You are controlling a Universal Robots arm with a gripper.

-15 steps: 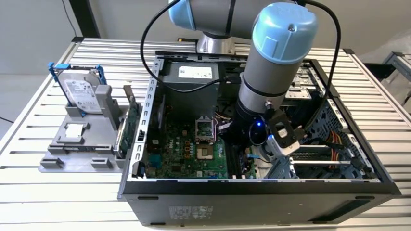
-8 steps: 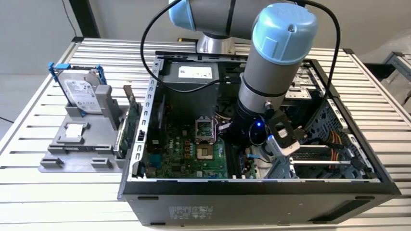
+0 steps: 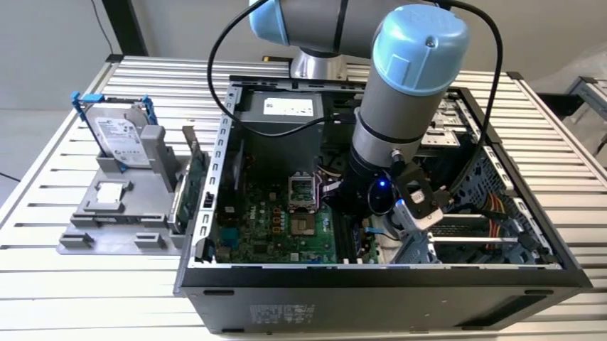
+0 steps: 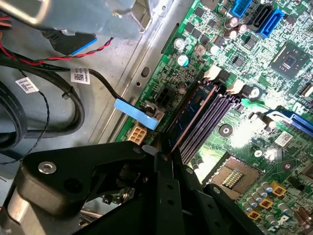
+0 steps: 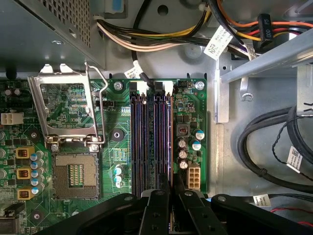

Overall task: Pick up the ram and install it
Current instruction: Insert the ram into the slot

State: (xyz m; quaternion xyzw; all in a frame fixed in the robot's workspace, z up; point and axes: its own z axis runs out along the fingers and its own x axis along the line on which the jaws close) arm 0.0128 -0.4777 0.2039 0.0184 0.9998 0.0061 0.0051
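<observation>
The ram (image 4: 188, 113) is a thin dark blue stick. It stands on edge along the outermost of the purple memory slots (image 4: 211, 117) on the green motherboard (image 4: 274, 88). In the first wrist view the ram (image 5: 169, 142) shows edge-on, on the slot closest to the board's edge. My gripper (image 5: 172, 185) reaches down inside the open computer case (image 3: 379, 273), and its black fingers (image 5: 157, 205) are shut on the near end of the stick. In the exterior view the gripper (image 3: 379, 212) hangs low over the motherboard (image 3: 266, 227). I cannot tell whether the stick sits fully down in its slot.
An open processor socket (image 5: 76, 174) lies beside the slots. Black cables (image 5: 266, 147) and a wire bundle (image 5: 161, 39) run along the case floor. On the exterior view's left, a grey fixture (image 3: 114, 227) holds a hard drive (image 3: 119, 138) and a green card (image 3: 195, 186).
</observation>
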